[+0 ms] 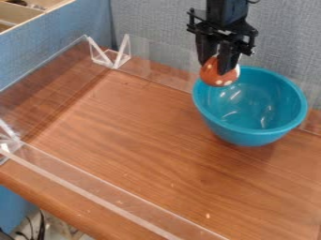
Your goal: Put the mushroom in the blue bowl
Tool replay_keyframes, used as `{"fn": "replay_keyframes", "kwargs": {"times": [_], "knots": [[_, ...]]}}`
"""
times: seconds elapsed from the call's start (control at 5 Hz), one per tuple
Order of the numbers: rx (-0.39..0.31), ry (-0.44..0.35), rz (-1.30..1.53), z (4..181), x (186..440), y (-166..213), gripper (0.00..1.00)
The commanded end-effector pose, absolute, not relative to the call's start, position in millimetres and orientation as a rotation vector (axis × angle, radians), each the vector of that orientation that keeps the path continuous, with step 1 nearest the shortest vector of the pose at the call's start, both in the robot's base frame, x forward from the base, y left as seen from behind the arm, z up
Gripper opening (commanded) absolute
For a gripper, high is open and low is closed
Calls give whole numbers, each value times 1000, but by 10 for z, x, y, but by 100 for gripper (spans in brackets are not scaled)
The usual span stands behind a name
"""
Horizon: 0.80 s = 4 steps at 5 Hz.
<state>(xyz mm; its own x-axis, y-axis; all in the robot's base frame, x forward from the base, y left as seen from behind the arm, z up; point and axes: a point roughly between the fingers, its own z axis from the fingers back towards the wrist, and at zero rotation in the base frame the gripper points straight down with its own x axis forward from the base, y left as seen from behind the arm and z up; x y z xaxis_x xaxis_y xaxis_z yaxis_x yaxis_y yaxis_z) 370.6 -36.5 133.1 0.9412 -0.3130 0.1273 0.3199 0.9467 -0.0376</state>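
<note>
Gripping the toy mushroom (219, 72), the black gripper (227, 58) has its fingers closed on it at the upper left part of the blue bowl (250, 123). Mushroom is probably light, likely smooth plastic or rubber; can't tell if it gives. Rounded reddish cap could roll or slip if pinched near the edge, so best hold is across the middle, or on the stem if reachable. Fragile seems unlikely. Re position: mushroom sits between the closed fingers, slightly to the image-left, cap partly covered by the fingers. In view it overlaps the bowl's rim; whether it's over the opening or just outside, can't tell. Release likely wants a small shift toward bowl centre.
</note>
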Motion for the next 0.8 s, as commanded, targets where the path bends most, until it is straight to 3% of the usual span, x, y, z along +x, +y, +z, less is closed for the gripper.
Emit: {"fn": "replay_keyframes", "kwargs": {"times": [0.0,0.6], "knots": [[-47,-234,-317,1686,3783,-320,0],[-49,-245,-315,1665,3833,-324,0]]}}
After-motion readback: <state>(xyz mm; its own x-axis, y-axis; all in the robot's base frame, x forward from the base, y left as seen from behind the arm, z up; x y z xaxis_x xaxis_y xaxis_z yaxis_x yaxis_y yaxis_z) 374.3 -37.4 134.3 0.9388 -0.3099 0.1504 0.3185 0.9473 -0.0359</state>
